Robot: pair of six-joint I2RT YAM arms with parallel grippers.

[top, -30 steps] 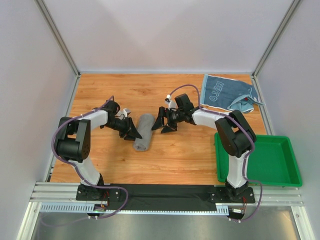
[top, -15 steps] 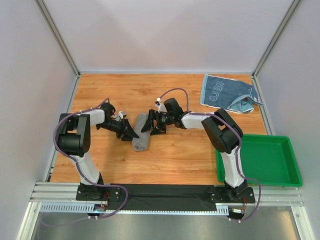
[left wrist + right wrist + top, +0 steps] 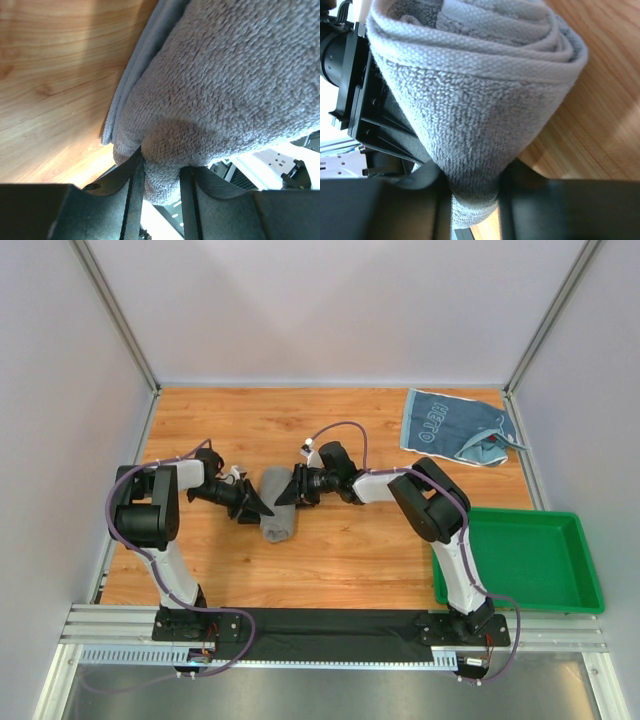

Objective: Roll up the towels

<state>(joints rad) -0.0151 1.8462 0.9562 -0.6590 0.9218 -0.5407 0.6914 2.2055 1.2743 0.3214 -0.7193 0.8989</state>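
Both the left gripper [image 3: 262, 508] and right gripper [image 3: 291, 490] pinch a rolled grey towel [image 3: 279, 521], centre frame. Upper right: blue towel [image 3: 452, 426], white lettering illegible.

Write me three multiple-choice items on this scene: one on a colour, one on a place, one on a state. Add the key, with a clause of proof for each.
1. What colour is the tray?
A. red
B. white
C. green

2. Where does the light blue towel lie?
A. at the far right corner of the table
B. in the tray
C. on the floor

3. How is the grey towel?
A. spread flat
B. rolled, pinched by the left gripper and the right gripper
C. hanging off the table's edge

Key:
1 C: the top view shows it plainly green.
2 A: it lies by the far right edge, apart from the tray.
3 B: the right wrist view shows its spiral end, and both wrist views show cloth squeezed between the fingers.
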